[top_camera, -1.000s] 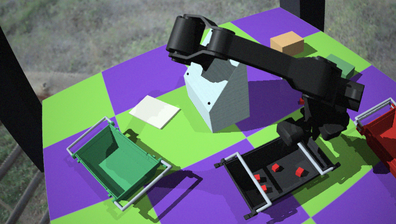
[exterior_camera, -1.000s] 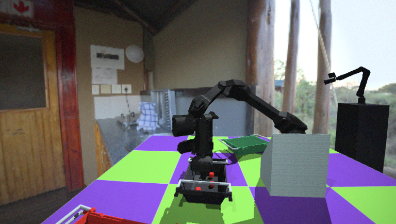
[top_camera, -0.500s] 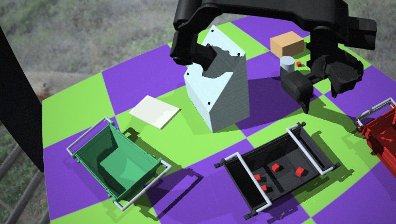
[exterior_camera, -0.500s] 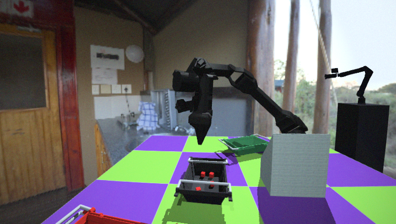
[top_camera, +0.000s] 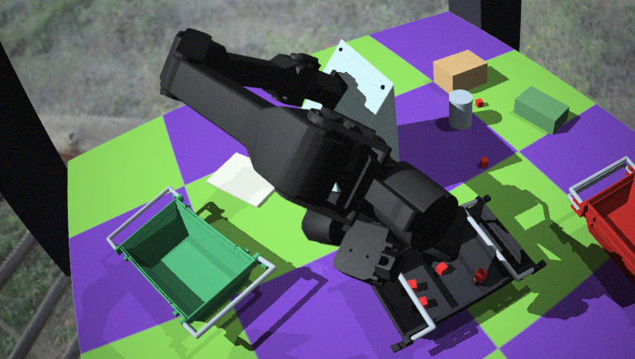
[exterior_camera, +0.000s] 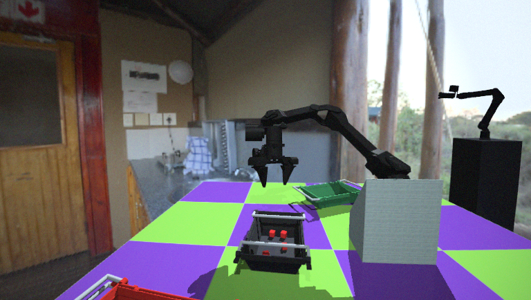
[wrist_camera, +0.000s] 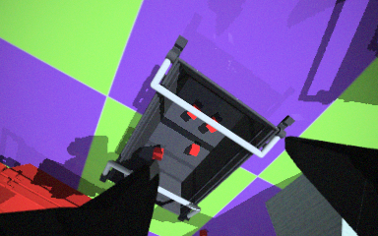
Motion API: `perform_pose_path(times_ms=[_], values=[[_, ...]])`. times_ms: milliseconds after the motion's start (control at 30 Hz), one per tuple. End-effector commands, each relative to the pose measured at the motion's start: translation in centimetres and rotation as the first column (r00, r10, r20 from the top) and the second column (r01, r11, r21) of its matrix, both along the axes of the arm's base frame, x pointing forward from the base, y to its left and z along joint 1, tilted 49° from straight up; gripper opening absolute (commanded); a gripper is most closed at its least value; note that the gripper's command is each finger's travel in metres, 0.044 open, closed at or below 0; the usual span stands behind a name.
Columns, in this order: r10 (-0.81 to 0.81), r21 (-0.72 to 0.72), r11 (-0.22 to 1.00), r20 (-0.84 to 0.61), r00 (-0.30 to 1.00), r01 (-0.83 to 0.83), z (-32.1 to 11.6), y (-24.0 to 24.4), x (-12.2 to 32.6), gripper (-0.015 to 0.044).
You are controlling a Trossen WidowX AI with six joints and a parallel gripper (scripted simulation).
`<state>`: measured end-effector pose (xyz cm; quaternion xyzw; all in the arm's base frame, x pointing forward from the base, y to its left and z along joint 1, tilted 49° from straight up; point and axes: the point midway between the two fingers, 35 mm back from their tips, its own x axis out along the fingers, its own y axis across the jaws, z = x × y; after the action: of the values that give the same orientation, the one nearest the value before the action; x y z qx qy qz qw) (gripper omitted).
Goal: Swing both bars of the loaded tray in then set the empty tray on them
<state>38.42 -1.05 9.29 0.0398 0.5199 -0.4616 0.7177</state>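
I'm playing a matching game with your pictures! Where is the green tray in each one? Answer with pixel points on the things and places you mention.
Top: the green tray (top_camera: 189, 261) (exterior_camera: 328, 195) is at the lower left, beside the white flat piece (top_camera: 241, 179).
Exterior: it is right of the middle, far back on the table, just left of the pale block.
Wrist: it is not in this picture.
Landmark in all three: the black tray (top_camera: 468, 306) (exterior_camera: 274, 263) (wrist_camera: 189, 135) with red blocks inside.

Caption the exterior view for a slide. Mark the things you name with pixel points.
Open pincer (top_camera: 423, 265) (exterior_camera: 274, 185) (wrist_camera: 220, 154) hangs above the table, beyond a black tray (top_camera: 398, 320) (exterior_camera: 274, 267) (wrist_camera: 228, 81) holding red blocks, both bars swung in.
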Motion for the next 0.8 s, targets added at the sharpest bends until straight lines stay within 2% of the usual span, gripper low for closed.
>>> perform_pose_path(times_ms=[0, 167, 400, 533, 667, 767], values=[[-0.232, 0.065, 0.972, 0.171, 0.957, 0.225, 3.0, -5.6, -2.6, 0.0440], [-0.490, 0.171, 0.871, 0.374, 0.787, 0.461, 6.4, -11.6, -7.1, 0.0440], [-0.718, 0.362, 0.642, 0.593, 0.365, 0.676, 9.8, -17.6, -15.5, 0.0440], [-0.742, 0.479, 0.502, 0.666, 0.075, 0.720, 10.9, -19.4, -20.7, 0.0440], [-0.685, 0.592, 0.381, 0.697, -0.213, 0.711, 11.4, -20.2, -25.7, 0.0440], [-0.644, 0.631, 0.343, 0.697, -0.314, 0.696, 11.4, -20.3, -27.5, 0.0440]])
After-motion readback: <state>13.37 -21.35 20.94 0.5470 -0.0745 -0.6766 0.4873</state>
